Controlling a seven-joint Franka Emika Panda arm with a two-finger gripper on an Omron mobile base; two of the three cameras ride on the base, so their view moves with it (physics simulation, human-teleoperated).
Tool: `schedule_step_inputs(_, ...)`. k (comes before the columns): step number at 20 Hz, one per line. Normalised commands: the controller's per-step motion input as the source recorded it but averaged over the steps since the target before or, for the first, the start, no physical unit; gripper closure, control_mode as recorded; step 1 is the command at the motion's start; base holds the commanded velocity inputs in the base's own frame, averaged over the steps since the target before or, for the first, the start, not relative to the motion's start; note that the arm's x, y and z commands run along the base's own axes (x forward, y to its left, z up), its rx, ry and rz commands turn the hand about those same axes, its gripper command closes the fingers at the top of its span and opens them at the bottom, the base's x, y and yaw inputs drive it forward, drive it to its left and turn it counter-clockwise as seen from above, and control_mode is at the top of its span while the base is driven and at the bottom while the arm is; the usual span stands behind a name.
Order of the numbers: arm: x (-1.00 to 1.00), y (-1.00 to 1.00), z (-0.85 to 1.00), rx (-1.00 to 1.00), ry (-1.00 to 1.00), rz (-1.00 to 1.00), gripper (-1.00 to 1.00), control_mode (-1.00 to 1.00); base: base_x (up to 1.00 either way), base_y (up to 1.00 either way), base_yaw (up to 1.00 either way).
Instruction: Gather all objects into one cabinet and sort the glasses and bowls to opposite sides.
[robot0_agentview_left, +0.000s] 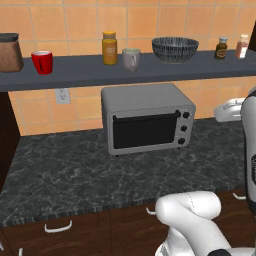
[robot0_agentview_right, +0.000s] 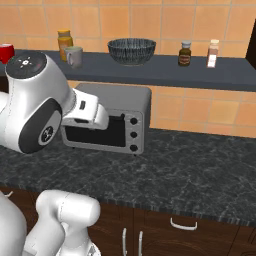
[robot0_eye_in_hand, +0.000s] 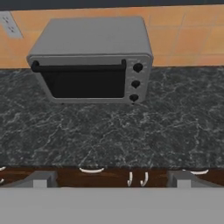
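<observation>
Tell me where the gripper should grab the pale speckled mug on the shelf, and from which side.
Probably the pale speckled mug is best pinched across its upright body from the front, over the shelf edge. Its handle points right, the yellow jar stands close on its left, and the open gripper looks wide enough.

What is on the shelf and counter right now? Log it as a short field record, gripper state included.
shelf: dark, wall-mounted above the counter
shelf items, left to right: brown canister; red mug; yellow jar; pale speckled mug; patterned bowl; two spice bottles
counter: dark marble, holds a grey toaster oven with its door closed
gripper: open, empty, hanging above the counter's front edge, facing the toaster oven
sorting: nothing gathered yet
</observation>
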Motion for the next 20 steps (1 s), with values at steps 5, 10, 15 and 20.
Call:
schedule_step_inputs(5, 0.0, -0.1, -0.04, 0.0, 0.0, 0.0, -1.0, -1.0, 0.0, 0.0, 0.0)
schedule_step_inputs(10, 0.0, 0.0, 0.0, 0.0, 0.0, 0.0, -1.0, 1.0, -0.52, -0.16, 0.05)
schedule_step_inputs(15, 0.0, 0.0, 0.0, 0.0, 0.0, 0.0, -1.0, 1.0, -0.12, -0.4, -0.24)
schedule_step_inputs(20, 0.0, 0.0, 0.0, 0.0, 0.0, 0.0, -1.0, 1.0, 0.23, -0.5, -0.87)
